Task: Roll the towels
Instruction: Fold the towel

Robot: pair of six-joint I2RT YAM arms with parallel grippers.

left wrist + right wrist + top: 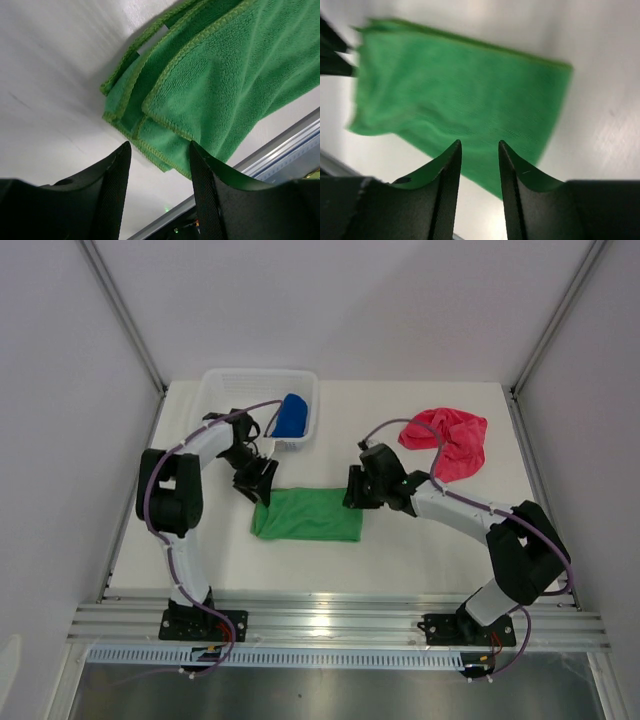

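A: What is on the left side, please?

B: The left gripper [262,485] is low over the table [400,560], just at the left end of the green towel [310,515]. In the left wrist view its jaws stand about half apart, with nothing between them. It holds nothing. Whether a fingertip touches the cloth, I cannot tell.

A: And behind it?

B: A white mesh basket [215,380] stands at the far edge. The blue towel [292,415] lies bunched inside it, against its right wall.

A: How does the green one lie?

B: Flat on the table, folded into a long rectangle, in the middle between the two grippers. The left wrist view shows several layers with stitched edges at its end.

A: And the right gripper [352,488]?

B: It is at the right end of the green towel. Its wrist view is blurred, but the jaws are a little apart, with only a narrow gap, and no cloth is pinched there.

A: What is further right?

B: The pink-red towel [450,440] lies crumpled near the far right corner, well apart from the green one.
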